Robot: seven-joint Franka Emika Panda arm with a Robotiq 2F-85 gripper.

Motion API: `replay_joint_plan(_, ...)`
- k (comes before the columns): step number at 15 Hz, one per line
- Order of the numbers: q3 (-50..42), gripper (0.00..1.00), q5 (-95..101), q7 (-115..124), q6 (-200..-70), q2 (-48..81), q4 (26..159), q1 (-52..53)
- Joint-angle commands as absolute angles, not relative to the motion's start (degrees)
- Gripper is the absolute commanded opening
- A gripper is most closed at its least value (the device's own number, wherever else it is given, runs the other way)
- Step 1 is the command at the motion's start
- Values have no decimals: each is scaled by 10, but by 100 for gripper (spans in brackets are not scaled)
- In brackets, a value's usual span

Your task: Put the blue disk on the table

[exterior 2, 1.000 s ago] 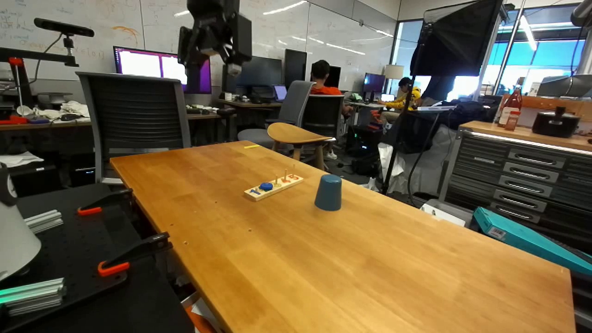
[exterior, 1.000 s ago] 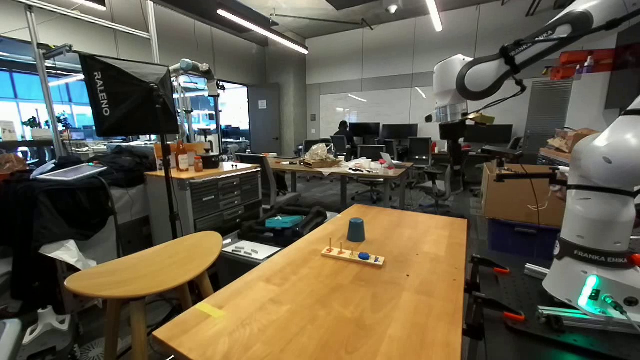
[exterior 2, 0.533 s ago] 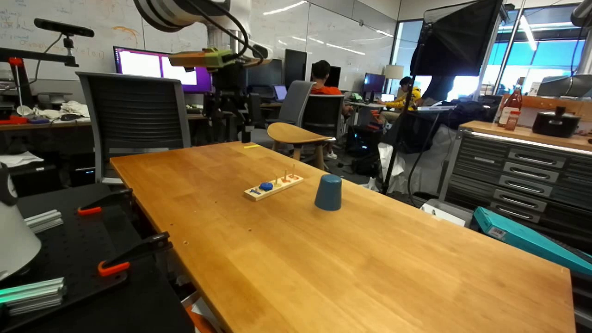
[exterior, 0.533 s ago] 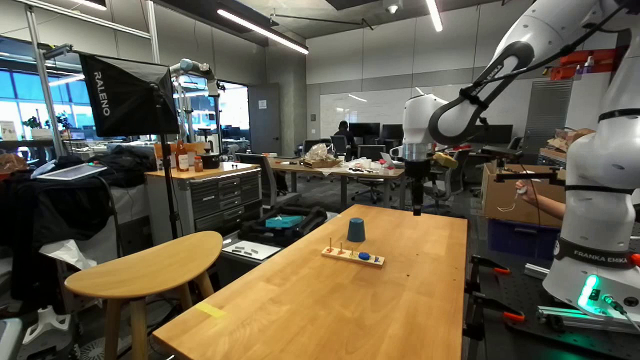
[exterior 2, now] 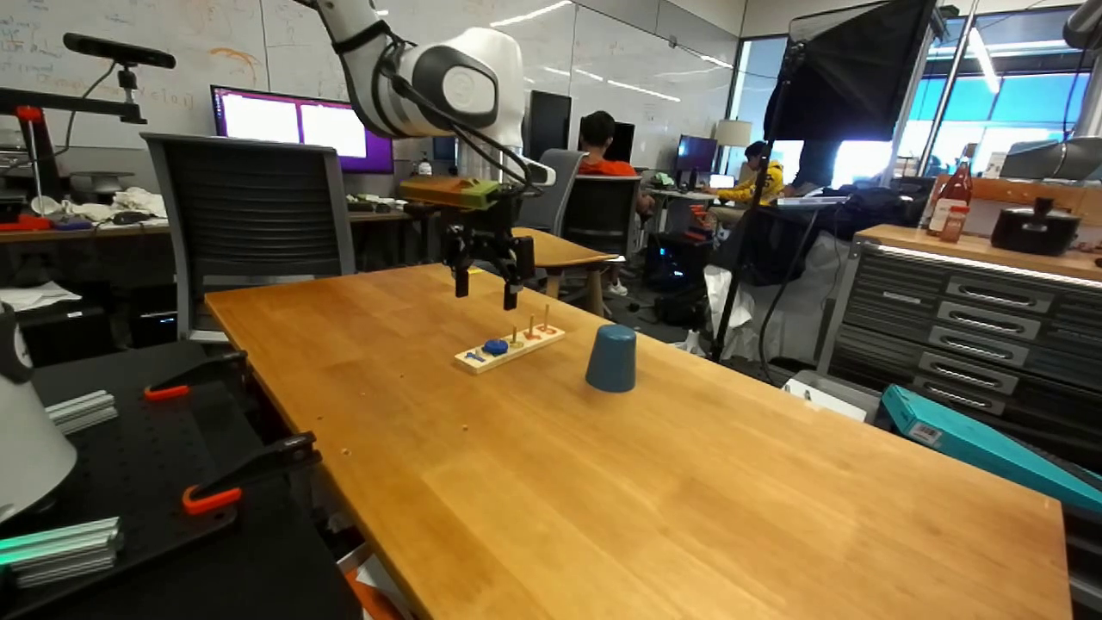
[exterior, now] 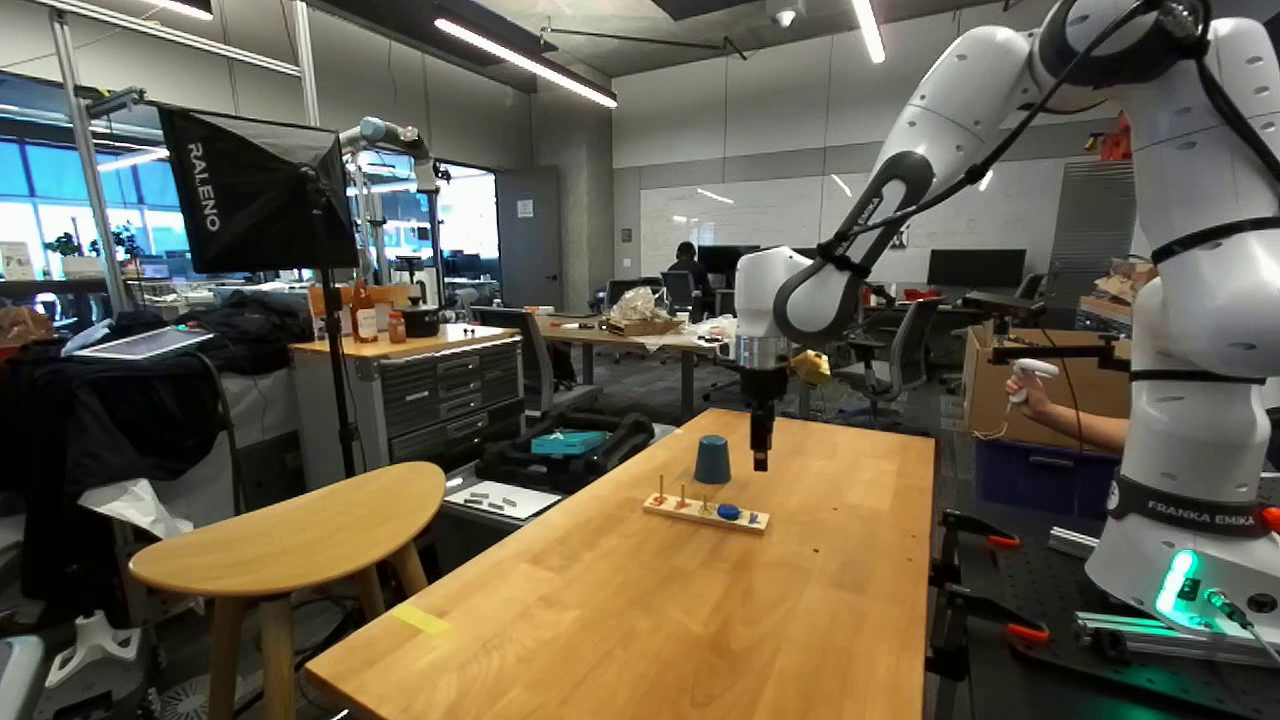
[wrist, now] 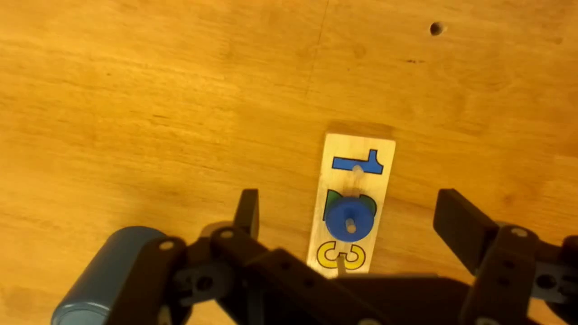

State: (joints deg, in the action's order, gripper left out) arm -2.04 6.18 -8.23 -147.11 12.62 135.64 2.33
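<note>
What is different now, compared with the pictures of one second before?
The gripper came down toward the table, nearer to the blue disk; its jaws stand open. I see nothing taken hold of or let go. The disk on its wooden board and the blue-grey cup stayed as they were.

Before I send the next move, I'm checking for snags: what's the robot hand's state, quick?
Hand: open, holding nothing; the disk is on a peg.

The table (exterior 2: 654, 491) carries a board (wrist: 332, 180), a cup (exterior 2: 612, 358) near it and, by one end, a yellow strip (exterior: 422, 619)
</note>
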Motion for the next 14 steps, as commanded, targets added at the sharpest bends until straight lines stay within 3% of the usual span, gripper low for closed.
replay_joint_plan(1, -11, 100, 63, -64, -1479, 217, 1274, 18)
replay_joint_plan(14, -4, 100, 69, -43, -1501, 309, 1218, 29)
